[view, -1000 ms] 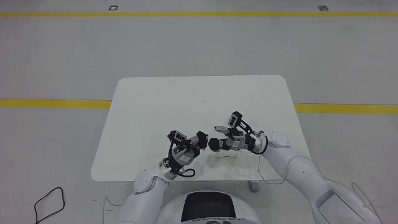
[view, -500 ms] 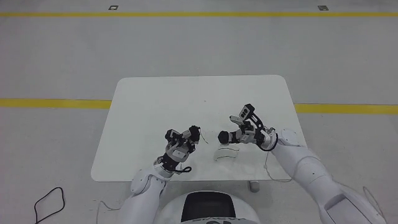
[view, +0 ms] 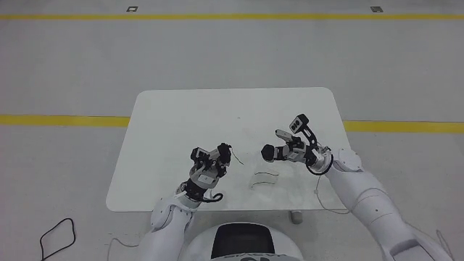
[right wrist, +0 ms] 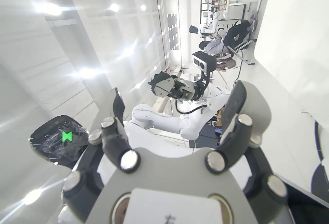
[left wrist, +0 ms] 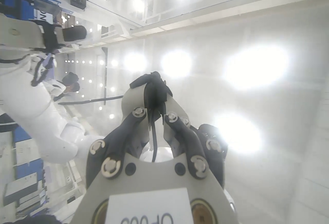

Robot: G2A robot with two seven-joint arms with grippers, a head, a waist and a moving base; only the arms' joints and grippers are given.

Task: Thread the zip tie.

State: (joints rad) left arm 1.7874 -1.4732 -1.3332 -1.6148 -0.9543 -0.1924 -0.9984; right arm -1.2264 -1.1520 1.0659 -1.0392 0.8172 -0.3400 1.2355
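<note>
I had the left tool [view: 220, 155] over the front part of the white counter [view: 217, 112], on my left of its middle. In the left wrist view its fingers [left wrist: 135, 100] were pressed together on the black zip tie [left wrist: 154, 133]. The tie was pinched at the fingertips, and a thin black length of it ran back between the fingers toward the palm. From the top view a short dark end of the tie stuck out past the fingertips, raised off the counter.

The right tool [view: 270, 151] hung over the front right part of the counter, well apart from the left one and turned toward it. Its fingers [right wrist: 232, 104] were spread wide with nothing between them. In the right wrist view I could see the left tool farther off, through that gap.

Two thin dark curved lines, one in front of the other, lay on the counter between the two tools, nearer the front edge. Neither tool touched them, and I could not tell what they were.
</note>
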